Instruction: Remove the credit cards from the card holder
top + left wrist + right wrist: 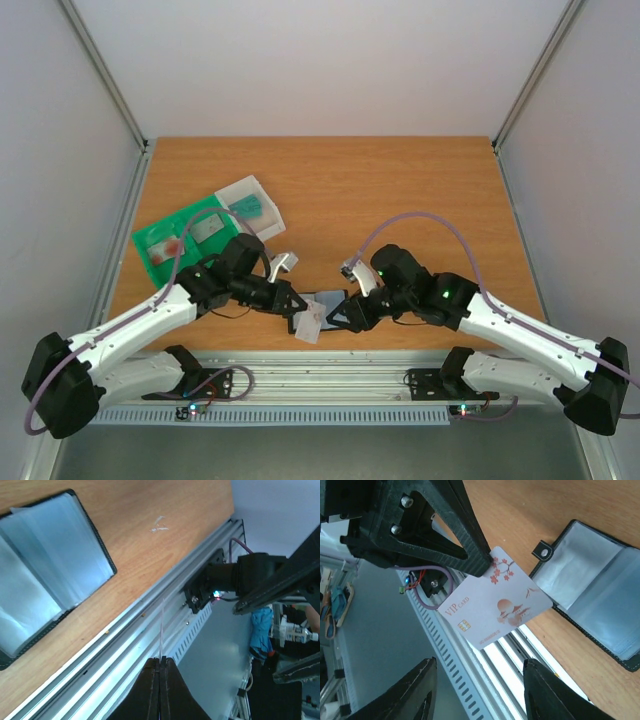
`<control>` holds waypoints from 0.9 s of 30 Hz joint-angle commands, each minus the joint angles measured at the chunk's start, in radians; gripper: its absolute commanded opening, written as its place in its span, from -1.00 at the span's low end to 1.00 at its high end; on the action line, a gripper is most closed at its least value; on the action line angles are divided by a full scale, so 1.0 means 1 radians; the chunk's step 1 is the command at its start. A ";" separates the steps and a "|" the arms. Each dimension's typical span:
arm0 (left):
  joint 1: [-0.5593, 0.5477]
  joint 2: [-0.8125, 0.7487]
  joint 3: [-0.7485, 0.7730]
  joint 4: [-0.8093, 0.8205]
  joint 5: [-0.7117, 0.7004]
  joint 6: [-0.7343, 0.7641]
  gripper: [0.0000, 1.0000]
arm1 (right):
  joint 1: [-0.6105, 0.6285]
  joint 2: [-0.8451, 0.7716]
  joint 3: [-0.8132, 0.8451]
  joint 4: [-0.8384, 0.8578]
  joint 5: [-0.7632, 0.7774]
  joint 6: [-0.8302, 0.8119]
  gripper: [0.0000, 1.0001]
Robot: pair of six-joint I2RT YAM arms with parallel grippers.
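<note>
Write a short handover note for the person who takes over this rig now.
Left gripper: shut on the VIP card, held above the near edge of the table.
Right gripper: open, empty.
Card holder: lies open on the table.
Done: this card is out; a teal card lies in the sorting tray.
Left: set this card down; I cannot tell if the sleeves hold more.

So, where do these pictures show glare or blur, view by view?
Left wrist view: glare washes out the sleeves of the card holder. Right wrist view: the card print is sharp, the near fingers are dark and blurred. Top view: even light.
</note>
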 commanded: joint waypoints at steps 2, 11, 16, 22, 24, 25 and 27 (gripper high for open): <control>-0.013 0.023 0.026 0.028 0.108 0.051 -0.99 | -0.004 0.048 0.070 -0.085 -0.052 -0.063 0.04; -0.033 0.014 0.011 0.064 0.169 0.061 -0.99 | -0.023 0.075 0.084 -0.081 -0.098 -0.119 0.40; -0.034 -0.027 -0.009 0.105 0.199 0.044 -0.99 | -0.035 0.132 0.071 -0.046 -0.171 -0.131 0.43; -0.034 -0.038 -0.045 0.138 0.216 0.042 -0.99 | -0.044 0.164 0.063 0.000 -0.268 -0.133 0.37; -0.033 -0.047 -0.056 0.162 0.222 0.030 -0.99 | -0.050 0.166 0.059 0.008 -0.297 -0.133 0.27; -0.034 -0.051 -0.057 0.164 0.222 0.028 -0.99 | -0.052 0.166 0.054 0.016 -0.314 -0.131 0.15; -0.033 -0.053 -0.053 0.160 0.220 0.031 -0.99 | -0.057 0.157 0.042 0.028 -0.333 -0.121 -0.19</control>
